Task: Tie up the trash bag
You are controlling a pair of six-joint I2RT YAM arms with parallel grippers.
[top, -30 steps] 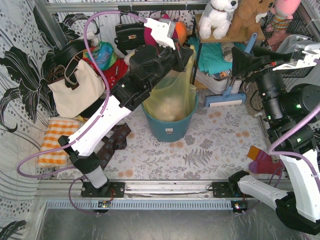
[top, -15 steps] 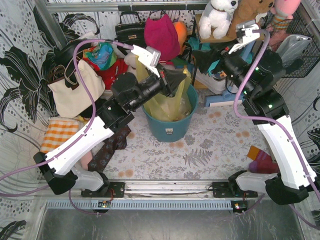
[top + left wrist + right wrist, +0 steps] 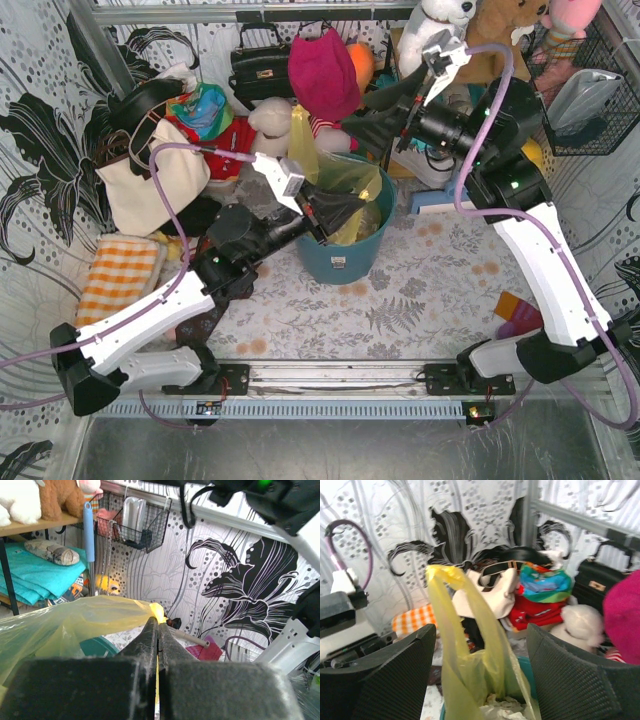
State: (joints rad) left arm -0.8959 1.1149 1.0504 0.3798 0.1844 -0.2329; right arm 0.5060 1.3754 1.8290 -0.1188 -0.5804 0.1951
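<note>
Left gripper [image 3: 158, 630], jaws pressed together, is pinching a fold of the yellow trash bag [image 3: 338, 177] at its near rim. The bag sits inside the teal bucket [image 3: 340, 262], mid-tabletop [image 3: 430, 290] toward the far side. One bag handle stands upright on the far left. The right gripper [image 3: 480, 630] hovers to the right of it with jaws spread wide toward the loop. Crumpled white paper shows inside the bag.
</note>
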